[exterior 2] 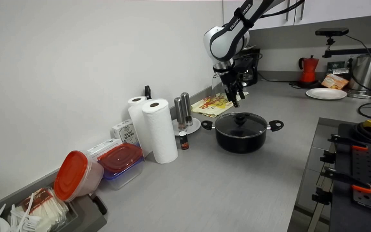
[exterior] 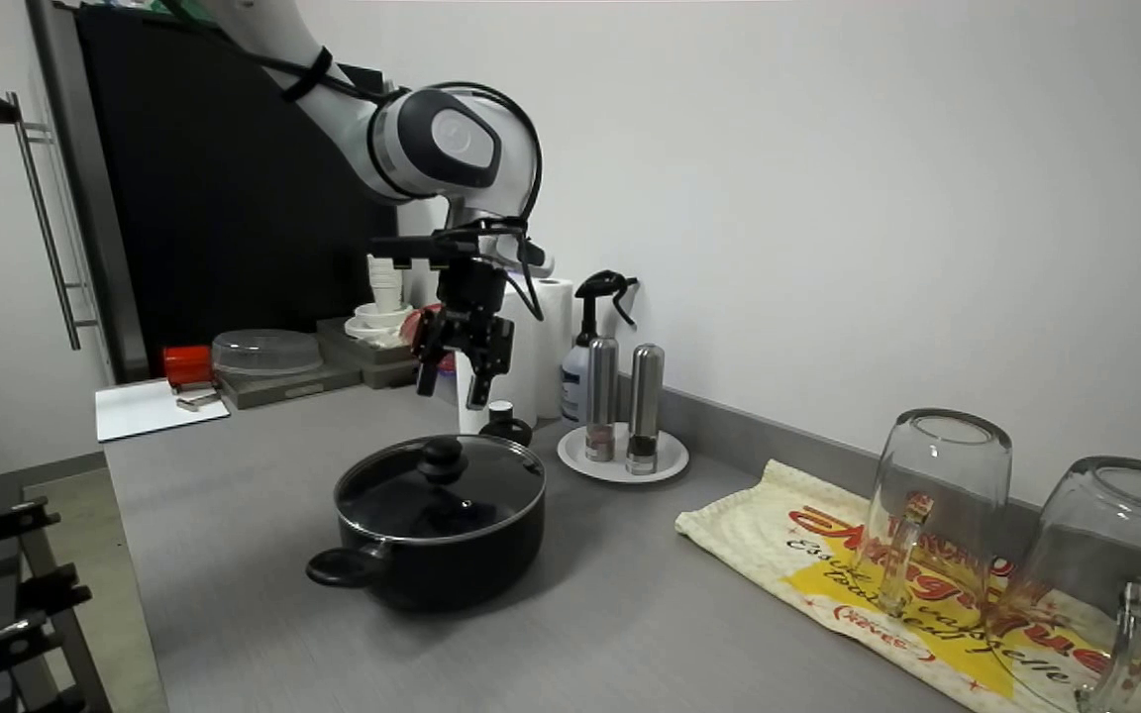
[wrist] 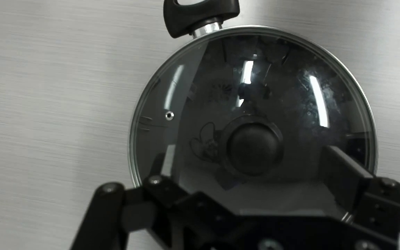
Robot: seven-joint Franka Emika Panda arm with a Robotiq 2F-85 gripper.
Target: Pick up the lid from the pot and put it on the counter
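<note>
Eyelet [wrist: 169, 115] in the lid [wrist: 252, 114], distinct only in wrist view, gripper [exterior: 452, 388] above, jaws apart.

The arm [exterior: 268, 40] slopes down toward the gripper [exterior: 452, 394] from above and to one side, ending in a rounded, mostly white wrist [exterior: 457, 144] right above the gripper. Below that joint the gripper points downward, seen with a slight lean in both exterior views. In the wrist view its two fingers [wrist: 344, 177] stand wide apart, one on each side of the gap, flat inner faces turned toward each other; black linkages [wrist: 172, 205] sit right behind them.
</note>
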